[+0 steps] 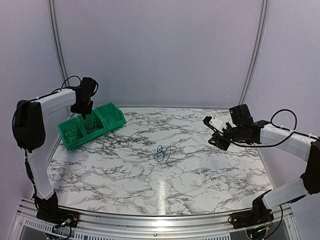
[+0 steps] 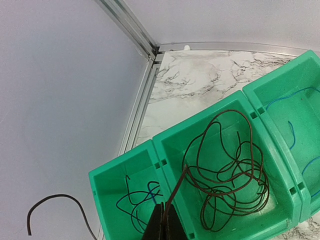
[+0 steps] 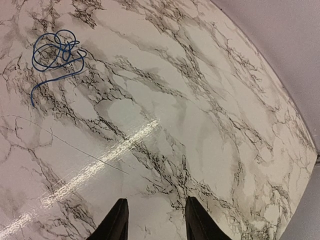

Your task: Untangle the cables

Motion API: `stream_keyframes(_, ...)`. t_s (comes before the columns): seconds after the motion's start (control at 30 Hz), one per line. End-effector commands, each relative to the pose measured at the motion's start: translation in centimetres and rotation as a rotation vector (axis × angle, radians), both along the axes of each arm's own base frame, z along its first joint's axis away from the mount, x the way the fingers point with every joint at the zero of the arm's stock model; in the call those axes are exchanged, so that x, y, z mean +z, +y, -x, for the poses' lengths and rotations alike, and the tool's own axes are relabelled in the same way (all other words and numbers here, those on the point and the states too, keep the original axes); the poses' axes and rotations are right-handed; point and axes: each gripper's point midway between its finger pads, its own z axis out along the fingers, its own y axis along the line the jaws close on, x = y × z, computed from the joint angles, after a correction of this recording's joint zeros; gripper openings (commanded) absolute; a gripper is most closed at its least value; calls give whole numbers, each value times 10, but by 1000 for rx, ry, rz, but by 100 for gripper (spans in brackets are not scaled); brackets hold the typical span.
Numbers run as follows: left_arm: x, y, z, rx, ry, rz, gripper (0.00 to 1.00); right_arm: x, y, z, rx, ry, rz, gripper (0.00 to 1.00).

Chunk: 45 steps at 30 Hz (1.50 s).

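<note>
Left gripper (image 2: 162,222) pointing down, clamped on brown cable (image 2: 178,186), strand running ahead into its coil in middle green bin (image 2: 197,119) | right gripper (image 3: 156,200) jaws apart, empty | blue cable knot (image 3: 55,50) well ahead-left.

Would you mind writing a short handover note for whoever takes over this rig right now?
Left end effector: shut on the dark cable above the green bins; its coil lies in the middle compartment.
Right end effector: open, holding nothing.
Done: loose cables lie in all three compartments.
Left: drop the dark cable, then untangle the blue knot at the centre of the table.
</note>
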Motion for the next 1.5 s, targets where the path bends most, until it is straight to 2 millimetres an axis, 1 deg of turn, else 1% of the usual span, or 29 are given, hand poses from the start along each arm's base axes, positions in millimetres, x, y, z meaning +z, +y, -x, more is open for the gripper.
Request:
stream_keyframes(0.0,-25,-6,-13,-30,86,-10,0,2,0,-3,-4,-26,15,40)
stream_keyframes(0.17,-39,-10,-24,-36,110,-10,0,2,-1,-3,-7,-29,18,40)
stream_keyframes(0.33,-47,-16,-36,-63,123,-8,0,-4,-1,-3,-2,-15,26,40)
stream_keyframes(0.43,-52,-25,-51,-96,121,15,0,-6,0,-3,1,-6,30,40)
stream_keyframes(0.57,-71,-43,-67,-159,141,89,0,-8,0,-3,1,-1,34,40)
stream_keyframes(0.63,-80,-53,-71,-183,150,135,0,-9,0,-3,-2,-3,38,40)
stream_keyframes(0.7,-89,-59,-73,-195,154,178,0,-10,-1,-3,-3,-1,41,40)
stream_keyframes(0.77,-99,-61,-72,-185,164,208,0,-10,-1,-3,-3,1,43,40)
stream_keyframes(1.0,-114,-62,-62,-172,172,246,0,-14,-1,-2,2,11,49,40)
stream_keyframes(1.07,-114,-62,-60,-167,170,252,0,-14,0,-2,4,13,50,40)
stream_keyframes(1.17,-110,-61,-58,-158,163,256,0,-16,0,-1,6,18,52,40)
stream_keyframes(1.27,-97,-57,-54,-130,133,258,20,-16,0,-1,7,18,53,40)
stream_keyframes(1.3,-92,-56,-55,-121,117,260,25,-15,0,-2,9,15,52,40)
stream_keyframes(1.37,-82,-57,-56,-117,91,273,30,-15,1,-1,10,17,52,40)
stream_keyframes(1.47,-63,-58,-56,-118,50,288,34,-16,1,-1,10,20,51,40)
